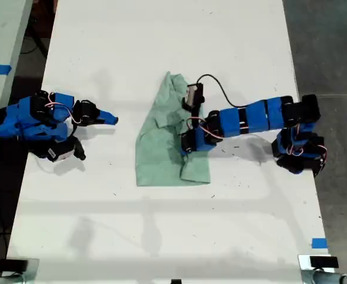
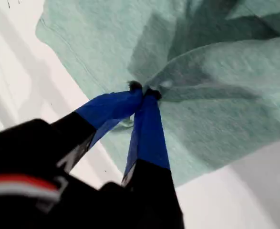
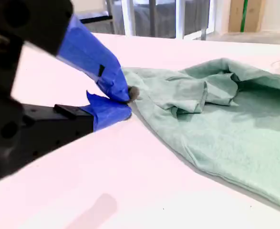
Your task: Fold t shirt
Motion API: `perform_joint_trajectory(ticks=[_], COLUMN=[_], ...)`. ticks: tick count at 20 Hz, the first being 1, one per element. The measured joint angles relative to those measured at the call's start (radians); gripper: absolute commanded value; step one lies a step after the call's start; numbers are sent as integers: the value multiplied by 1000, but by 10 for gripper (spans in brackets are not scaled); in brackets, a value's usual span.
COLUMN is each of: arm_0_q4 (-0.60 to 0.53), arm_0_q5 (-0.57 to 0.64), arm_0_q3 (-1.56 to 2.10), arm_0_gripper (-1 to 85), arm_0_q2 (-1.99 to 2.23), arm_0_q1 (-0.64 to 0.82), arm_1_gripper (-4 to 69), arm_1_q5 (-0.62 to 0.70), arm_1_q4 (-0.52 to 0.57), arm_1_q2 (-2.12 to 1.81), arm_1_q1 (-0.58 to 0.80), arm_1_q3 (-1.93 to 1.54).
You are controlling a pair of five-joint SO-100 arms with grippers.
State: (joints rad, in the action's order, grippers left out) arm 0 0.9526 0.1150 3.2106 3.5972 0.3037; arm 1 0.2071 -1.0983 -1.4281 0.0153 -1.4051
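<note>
**Small pinch, nothing pinning the cloth**

My second gripper [image 3: 127, 102] fills the foreground of its own wrist view. Its jaws are drawn together on nothing, tips just above the table [image 1: 232, 225]. In the exterior view it sits at 9 o'clock, clear of the shirt [image 1: 161, 148].

The shirt lies crumpled at the centre of the table, narrow end toward 12 o'clock and wide hem toward 6.

My first gripper [image 2: 143, 90] reaches in from 3 o'clock. Its jaws are closed on a small tuck of the cloth, near the shirt's middle.

Risks, as I judge them:
- The bite is small, so a pull could slip it free.
- It may hold only the top layer, leaving a lopsided fold.
- Nothing holds the far side down, so the whole shirt may slide on the smooth top instead of folding.
- A black cable [image 1: 217, 86] loops over the cloth by my first arm and could snag.

The table is white, glossy and lightly scuffed. A second table edge [image 1: 2, 35] shows at 9 o'clock, with dark floor [image 1: 333, 47] at 3. Window frames [image 3: 154, 16] stand behind in the second wrist view.
</note>
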Motion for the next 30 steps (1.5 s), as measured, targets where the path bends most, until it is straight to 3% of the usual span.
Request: perform_joint_trajectory(ticks=[2, 3, 5, 6, 7, 8, 16, 20, 30], arm_0_q4=[0, 0, 0, 0, 0, 0, 0, 0, 0], arm_0_q5=[0, 0, 0, 0, 0, 0, -2, -2, -2], arm_0_q3=[0, 0, 0, 0, 0, 0, 0, 0, 0], arm_0_gripper=[1, 1, 1, 1, 1, 1, 1, 1, 1], arm_0_q2=[0, 0, 0, 0, 0, 0, 0, 0, 0], arm_0_q1=[0, 0, 0, 0, 0, 0, 0, 0, -2], arm_1_gripper=[285, 275, 213, 150, 22, -13, -12, -12, -12], arm_1_q5=[3, 3, 2, -3, -11, -29, -103, -35, -29], arm_1_q4=[-75, -120, -236, -282, -316, -330, -147, -152, -186], arm_1_q2=[61, 58, 11, -49, -140, -249, -1419, -1933, -2065], arm_1_q1=[0, 0, 0, 0, 2, 14, 81, 80, 94], arm_1_q3=[126, 163, 178, 155, 100, 15, -1197, -1614, -1647])
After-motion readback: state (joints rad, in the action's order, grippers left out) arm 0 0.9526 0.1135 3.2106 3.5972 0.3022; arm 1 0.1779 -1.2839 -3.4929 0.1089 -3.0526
